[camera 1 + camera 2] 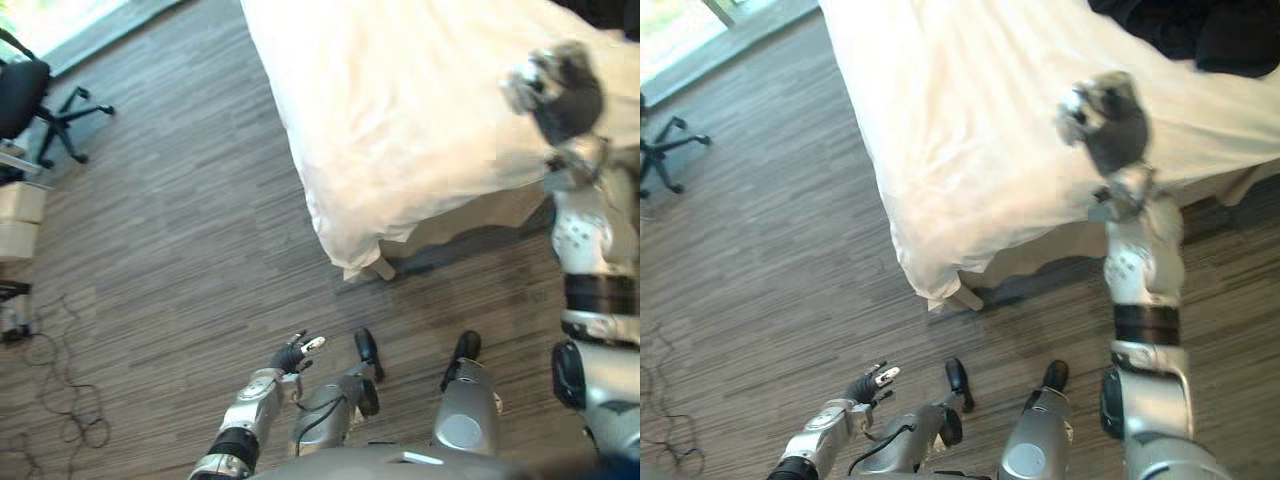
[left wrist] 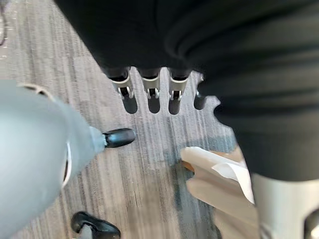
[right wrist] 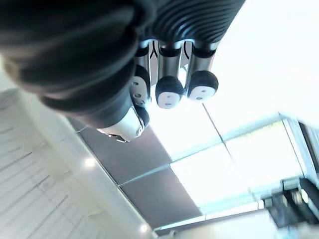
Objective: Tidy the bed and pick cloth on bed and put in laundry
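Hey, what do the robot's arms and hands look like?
The left arm and right arm are silver-grey with black bands at the joints. The left hand and right hand have dark ribbed covers and silver fingers with dark tips.

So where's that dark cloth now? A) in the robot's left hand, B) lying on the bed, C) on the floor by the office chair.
B: the dark cloth lies at the far side of the white bed; the left hand hangs open near the floor and the right hand, raised over the bed, holds nothing.
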{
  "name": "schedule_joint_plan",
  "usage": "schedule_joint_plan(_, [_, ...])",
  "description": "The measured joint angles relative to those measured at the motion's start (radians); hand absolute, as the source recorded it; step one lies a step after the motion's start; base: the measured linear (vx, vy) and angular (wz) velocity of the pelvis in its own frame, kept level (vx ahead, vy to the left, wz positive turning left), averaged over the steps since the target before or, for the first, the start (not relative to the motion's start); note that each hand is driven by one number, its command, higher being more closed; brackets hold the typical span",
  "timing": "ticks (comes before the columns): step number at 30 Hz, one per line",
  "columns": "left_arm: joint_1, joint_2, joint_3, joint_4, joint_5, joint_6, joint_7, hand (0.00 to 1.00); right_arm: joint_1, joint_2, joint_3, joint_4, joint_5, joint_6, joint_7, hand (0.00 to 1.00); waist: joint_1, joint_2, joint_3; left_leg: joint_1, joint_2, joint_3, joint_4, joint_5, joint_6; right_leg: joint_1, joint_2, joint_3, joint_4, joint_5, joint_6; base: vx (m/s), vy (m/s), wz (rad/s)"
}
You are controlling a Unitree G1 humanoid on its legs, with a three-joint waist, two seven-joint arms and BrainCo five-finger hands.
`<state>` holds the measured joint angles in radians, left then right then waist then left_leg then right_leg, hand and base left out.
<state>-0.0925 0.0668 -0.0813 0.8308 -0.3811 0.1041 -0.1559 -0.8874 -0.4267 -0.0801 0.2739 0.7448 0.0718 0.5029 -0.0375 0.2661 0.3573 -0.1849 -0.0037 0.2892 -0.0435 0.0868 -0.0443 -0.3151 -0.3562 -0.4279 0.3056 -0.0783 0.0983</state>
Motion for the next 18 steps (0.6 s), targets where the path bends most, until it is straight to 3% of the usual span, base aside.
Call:
schedule_joint_plan(2, [-0.071,0.005,0.002,0.019,-0.02,-0.009,-0.01,0.0,-0.125,0.016,0.017,0.074,0.0,0.04,-0.057,1.0,0.005,0.035,0.023,-0.061,-0.005,-0.01,-0.027,0.043,0.001,-0.072,-0.005,0.001,0.017,0.01,-0.009,-0.1,0.003,0.27])
schedule_joint_plan(4, [-0.145,0.013,-0.001,0.031,-0.037,-0.028,-0.035,0.0,-0.217,0.01,0.001,0.163,-0.003,0.041,-0.127,1.0,0.035,0.051,0.036,-0.136,-0.005,-0.025,-0.034,0.086,-0.01,-0.155,-0.007,0.002,0.031,0.028,-0.024,-0.14,-0.042,0.23])
schedule_joint_plan(6, [-0.25,0.024,-0.033,0.08,-0.062,-0.052,-0.043,0.0,-0.281,-0.014,-0.041,0.242,-0.021,0.027,-0.202,1.0,0.085,0.064,0.042,-0.228,0.001,-0.03,-0.04,0.121,-0.013,-0.254,-0.003,0.002,0.049,0.043,-0.045,-0.13,-0.072,0.14])
schedule_joint_plan(7, [-0.314,0.024,-0.046,0.106,-0.08,-0.07,-0.043,0.0,-0.293,-0.034,-0.074,0.265,-0.027,-0.006,-0.267,1.0,0.115,0.068,0.043,-0.297,0.007,-0.045,-0.042,0.146,-0.012,-0.32,0.004,0.002,0.054,0.054,-0.057,-0.12,-0.074,0.19])
schedule_joint_plan(8, [-0.323,0.023,-0.046,0.107,-0.08,-0.073,-0.042,0.0,-0.293,-0.036,-0.083,0.27,-0.027,-0.016,-0.28,1.0,0.121,0.068,0.043,-0.309,0.008,-0.051,-0.042,0.149,-0.01,-0.332,0.006,0.001,0.054,0.057,-0.06,-0.1,-0.077,0.15])
schedule_joint_plan(10, [-0.391,0.015,-0.055,0.141,-0.078,-0.088,-0.033,0.0,-0.293,-0.053,-0.123,0.251,-0.022,-0.121,-0.317,1.0,0.162,0.068,0.044,-0.379,0.02,-0.072,-0.04,0.157,-0.006,-0.402,0.024,0.0,0.054,0.073,-0.074,-0.07,-0.085,0.06])
schedule_joint_plan(13, [-0.426,-0.001,-0.044,0.153,-0.065,-0.087,0.006,0.0,-0.284,-0.068,-0.134,0.251,-0.02,-0.208,-0.354,1.0,0.172,0.06,0.049,-0.423,0.025,-0.087,-0.022,0.153,-0.004,-0.432,0.029,-0.002,0.053,0.077,-0.076,-0.04,-0.052,0.08])
schedule_joint_plan(15, [-0.433,-0.027,0.035,0.132,-0.053,-0.066,0.037,0.0,-0.27,-0.066,-0.146,0.226,-0.005,-0.248,-0.358,1.0,0.172,0.047,0.059,-0.454,0.033,-0.082,0.006,0.125,0.017,-0.454,0.036,0.008,0.053,0.078,-0.067,-0.05,-0.021,-0.06])
schedule_joint_plan(18, [-0.435,-0.055,0.205,0.032,-0.014,-0.027,0.092,0.0,-0.162,-0.059,-0.177,0.108,0.073,-0.317,-0.344,1.0,0.159,-0.015,0.104,-0.497,0.051,-0.049,0.068,0.096,0.027,-0.489,0.047,0.043,0.059,0.083,-0.062,-0.05,-0.009,-0.19])
